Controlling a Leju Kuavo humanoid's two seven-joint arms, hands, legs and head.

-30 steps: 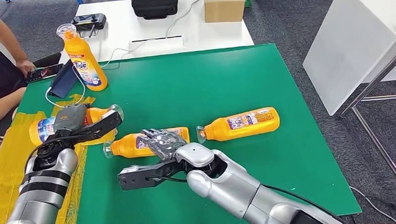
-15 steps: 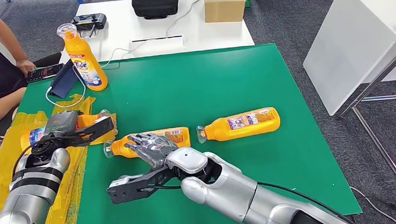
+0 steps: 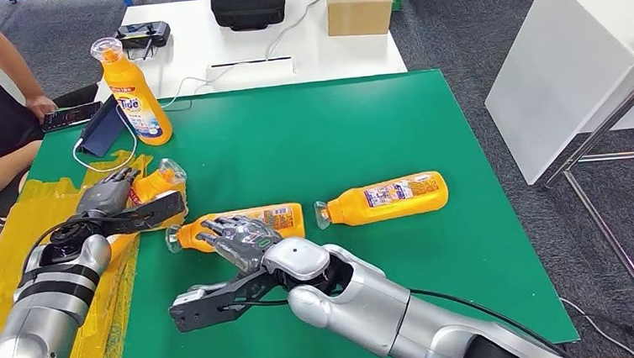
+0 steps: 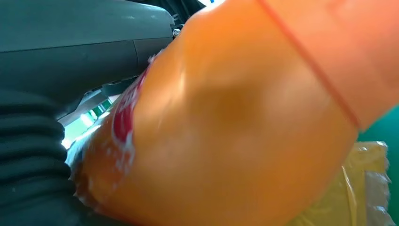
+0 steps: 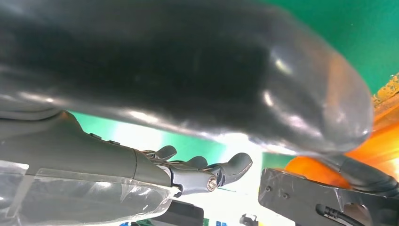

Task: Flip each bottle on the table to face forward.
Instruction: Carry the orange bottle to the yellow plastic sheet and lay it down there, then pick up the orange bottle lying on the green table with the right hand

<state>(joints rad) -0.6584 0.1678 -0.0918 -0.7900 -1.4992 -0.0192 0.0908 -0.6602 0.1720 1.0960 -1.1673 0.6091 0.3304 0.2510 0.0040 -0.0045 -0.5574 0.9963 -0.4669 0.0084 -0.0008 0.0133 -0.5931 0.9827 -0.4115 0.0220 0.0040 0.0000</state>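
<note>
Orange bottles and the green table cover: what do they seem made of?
Orange bottles: likely glossy plastic, smooth with soft highlights and printed labels. Green table cover: looks like a matte mat or felt-like sheet, flat with no glare; exact material unclear.

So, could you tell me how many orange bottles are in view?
4: upright bottle at the table's far left, one under the left hand, one under the right hand, one lying right of centre.

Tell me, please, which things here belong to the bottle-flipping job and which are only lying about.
For the job:
standing bottle
bottle under the left hand, left hand
middle lying bottle, with the right hand over it
right lying bottle

Lying about:
cardboard box
black case
controller
phone
</note>
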